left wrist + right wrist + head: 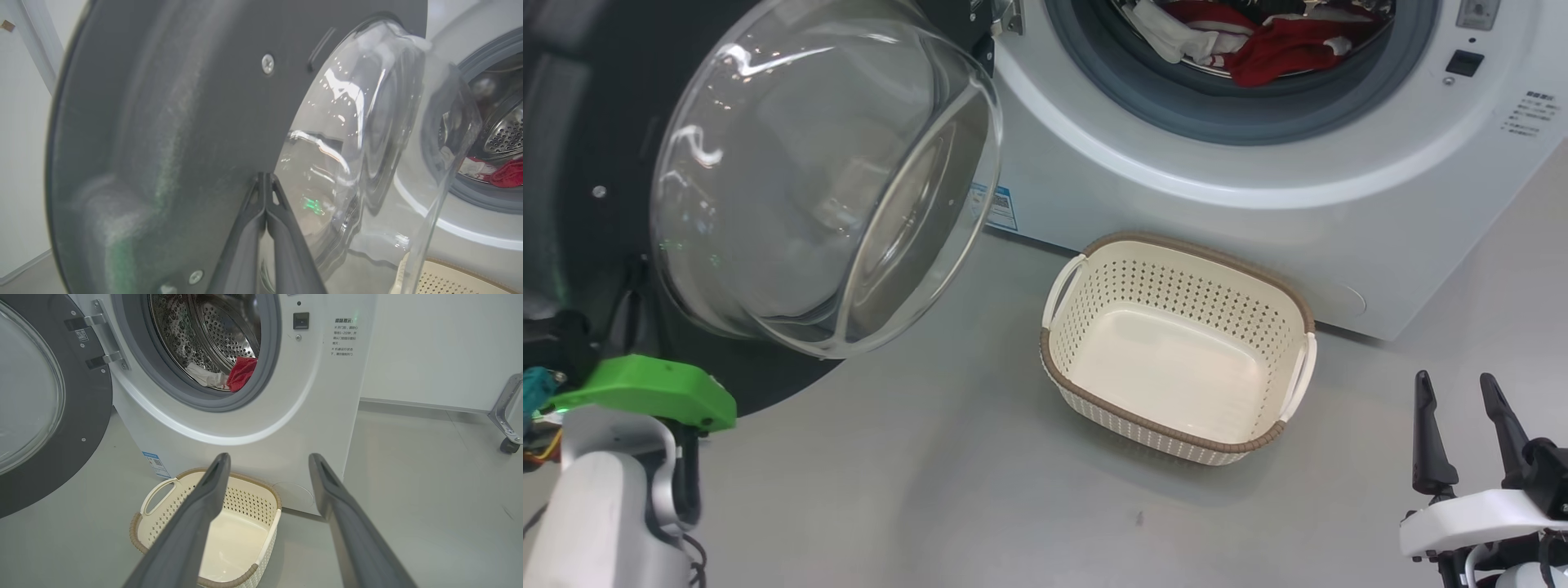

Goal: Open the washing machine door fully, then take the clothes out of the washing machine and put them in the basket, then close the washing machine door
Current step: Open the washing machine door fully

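The washing machine door (825, 180) stands swung open at 10 o'clock in the head view, its glass bowl bulging toward the camera, with the white washing machine (1217, 212) at 1 o'clock. The clothes (1282, 45), red and white, lie in the drum at 12 o'clock. The basket (1192, 286) sits empty on the floor (931, 490) just before the machine, at 6 o'clock of the drum opening. The left end effector (265, 176), fingers pressed together and gripping nothing, points at the door's dark inner face; contact cannot be told. The right end effector (1456, 384) hovers at 4 o'clock, fingers spread wide, empty.
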